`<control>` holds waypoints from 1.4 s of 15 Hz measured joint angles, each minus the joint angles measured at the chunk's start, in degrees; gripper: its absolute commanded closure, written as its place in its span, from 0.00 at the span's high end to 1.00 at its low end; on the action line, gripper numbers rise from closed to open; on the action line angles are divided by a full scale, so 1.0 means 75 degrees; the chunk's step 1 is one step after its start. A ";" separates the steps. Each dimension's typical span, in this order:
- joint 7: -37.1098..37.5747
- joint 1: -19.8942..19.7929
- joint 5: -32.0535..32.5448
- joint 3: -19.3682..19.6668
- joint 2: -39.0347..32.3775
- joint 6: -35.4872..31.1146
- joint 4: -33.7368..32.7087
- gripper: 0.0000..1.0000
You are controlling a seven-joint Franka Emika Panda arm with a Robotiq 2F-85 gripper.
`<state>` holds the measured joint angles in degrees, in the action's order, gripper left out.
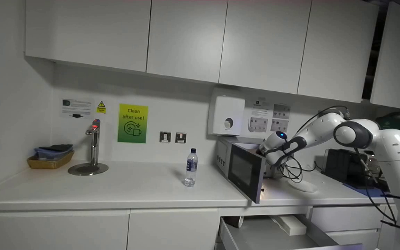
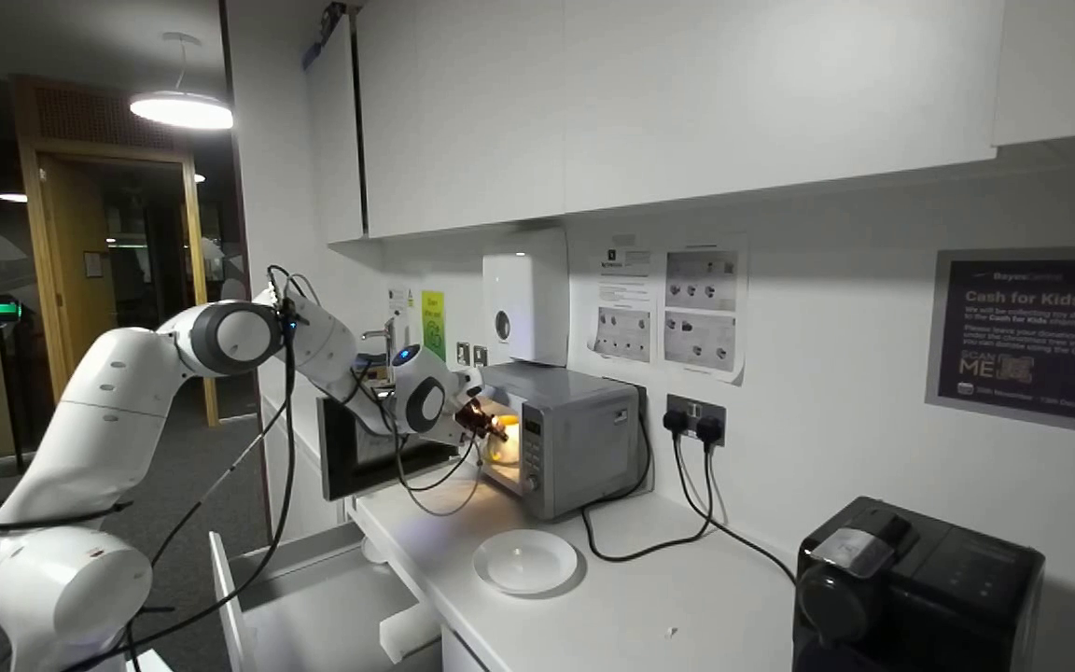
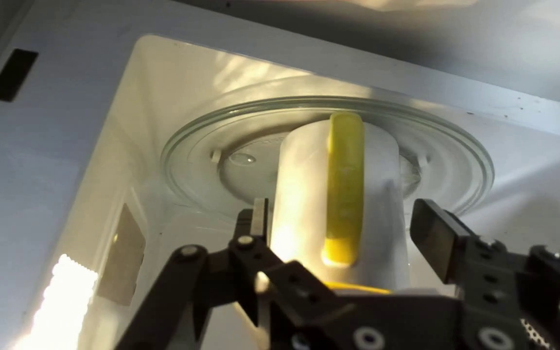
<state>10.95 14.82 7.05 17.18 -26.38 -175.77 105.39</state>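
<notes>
Wrist view, mug (yellow-handled), between parted fingers; near both

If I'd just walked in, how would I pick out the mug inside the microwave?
Find the grey microwave with its door swung open, then look inside at the round glass turntable. The white mug shows against that glass, between the fingers of the open gripper. What sets it apart from the clear turntable and the plain white plate outside is its bright yellow handle.
</notes>
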 measured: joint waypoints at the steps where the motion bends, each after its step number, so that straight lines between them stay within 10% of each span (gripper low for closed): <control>1: 0.0016 0.0125 0.0004 0.0179 0.0000 0.0000 0.0000 0.44; 7: 0.0145 0.0888 0.0018 0.1101 -0.0005 0.0000 0.0014 0.00; 21: 0.0156 0.1539 0.0015 0.1602 0.0014 0.0133 0.0082 0.04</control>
<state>12.12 26.36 7.17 29.19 -26.27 -174.77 106.00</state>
